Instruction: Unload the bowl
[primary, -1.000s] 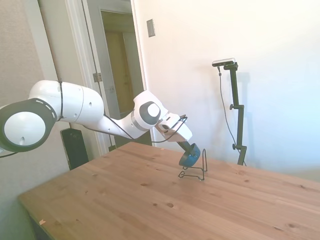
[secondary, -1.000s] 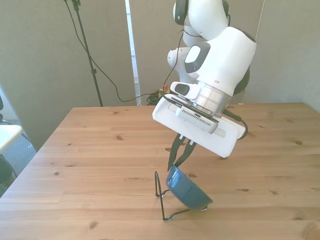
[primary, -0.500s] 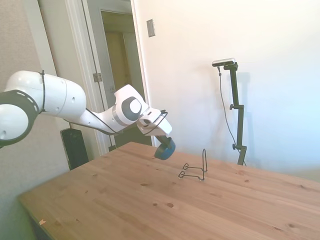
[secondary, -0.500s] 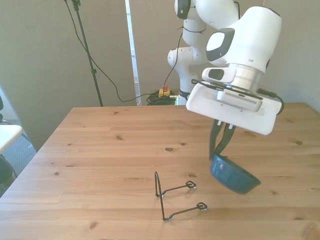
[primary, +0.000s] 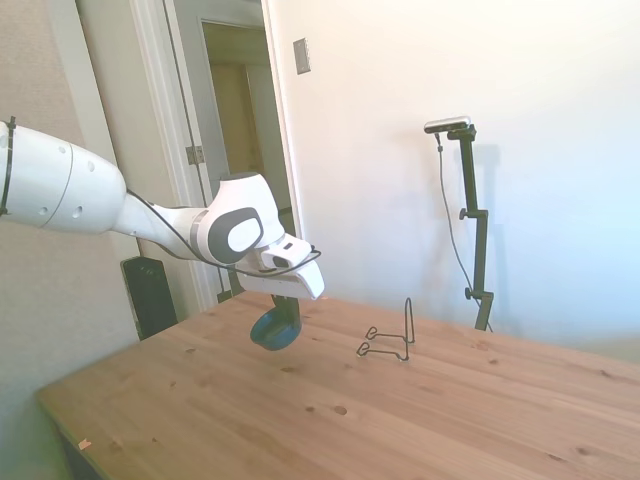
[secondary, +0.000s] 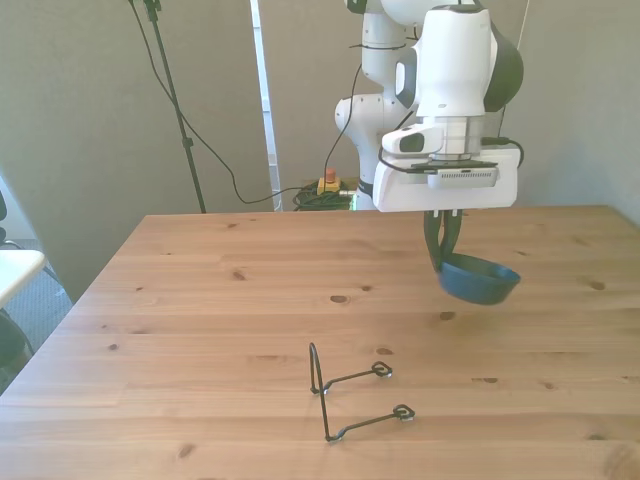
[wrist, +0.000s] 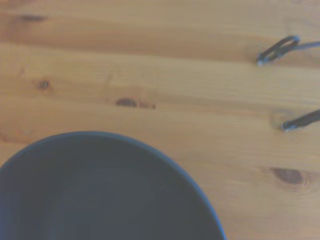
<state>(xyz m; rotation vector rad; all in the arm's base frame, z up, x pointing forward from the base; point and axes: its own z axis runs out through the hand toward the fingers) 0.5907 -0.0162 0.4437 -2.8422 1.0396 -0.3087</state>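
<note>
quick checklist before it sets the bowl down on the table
1. Pincer shut on the rim of the bowl: ok.
2. Bowl out of the wire rack and well apart from it: ok.
3. Bowl mouth up, near level: ok.
4. Bare table under the bowl, nothing in the way: ok.
5. Bowl not yet touching the table, hanging above it: ok.
6. Firmness of the grip on the rim: cannot tell.
</note>
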